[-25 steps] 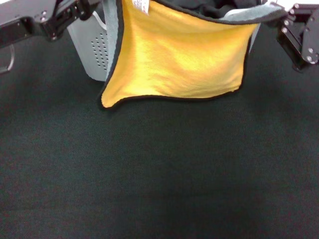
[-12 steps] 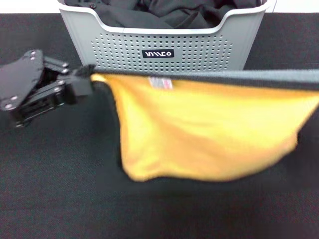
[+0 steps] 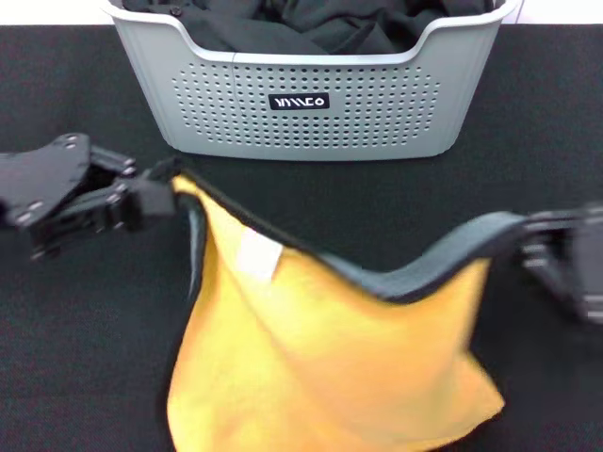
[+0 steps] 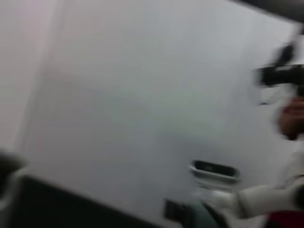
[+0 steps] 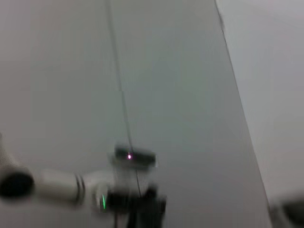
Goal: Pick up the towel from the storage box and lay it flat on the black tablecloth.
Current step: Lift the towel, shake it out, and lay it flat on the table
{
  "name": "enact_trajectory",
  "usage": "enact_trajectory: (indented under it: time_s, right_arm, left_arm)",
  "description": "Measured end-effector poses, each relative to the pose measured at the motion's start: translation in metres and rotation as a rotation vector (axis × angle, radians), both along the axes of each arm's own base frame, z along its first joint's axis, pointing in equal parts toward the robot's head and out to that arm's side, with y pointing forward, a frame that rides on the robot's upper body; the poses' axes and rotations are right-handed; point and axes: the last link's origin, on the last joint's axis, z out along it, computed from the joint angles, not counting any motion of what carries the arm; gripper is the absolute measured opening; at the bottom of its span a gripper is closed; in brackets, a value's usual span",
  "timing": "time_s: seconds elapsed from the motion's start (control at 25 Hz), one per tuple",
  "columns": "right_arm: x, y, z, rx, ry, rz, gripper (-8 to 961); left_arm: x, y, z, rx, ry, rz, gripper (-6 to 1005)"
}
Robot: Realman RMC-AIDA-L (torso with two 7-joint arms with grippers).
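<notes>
The towel [image 3: 330,367] is out of the box [image 3: 311,113] and hangs in front of it over the tablecloth [image 3: 85,358], yellow side towards the head camera. One upper corner is pinched by the left end effector [image 3: 165,196] and the other appears pinched by the right end effector [image 3: 528,235], with the top edge sagging between them. The laying step is judged to be in hand. Next, the corners would need drawing apart and lowering so the cloth settles flat.
</notes>
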Motion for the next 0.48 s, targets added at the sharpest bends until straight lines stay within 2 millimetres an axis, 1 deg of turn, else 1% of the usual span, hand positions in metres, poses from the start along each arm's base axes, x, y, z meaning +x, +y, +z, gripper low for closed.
enact_trajectory:
  time_s: [0.08,0.16,0.2,0.32,0.48]
  right_arm:
    - [0.0,0.014,-0.024,-0.03,-0.089,-0.039,16]
    - [-0.002,0.026,-0.04,-0.023,-0.164,-0.058,16]
    - [-0.003,0.032,-0.044,-0.012,-0.188,-0.067,16]
    - [-0.003,0.046,-0.047,0.026,-0.224,-0.107,16]
    - [0.001,0.059,-0.046,0.066,-0.254,-0.165,16]
  left_arm:
    - [-0.009,0.012,-0.012,0.022,0.059,0.082,75]
    - [-0.02,0.027,-0.029,0.046,0.178,0.165,77]
    - [-0.02,0.027,-0.029,0.046,0.178,0.165,78]
    - [-0.026,0.036,-0.035,0.067,0.244,0.206,82]
    - [-0.034,0.044,-0.035,0.096,0.297,0.254,86]
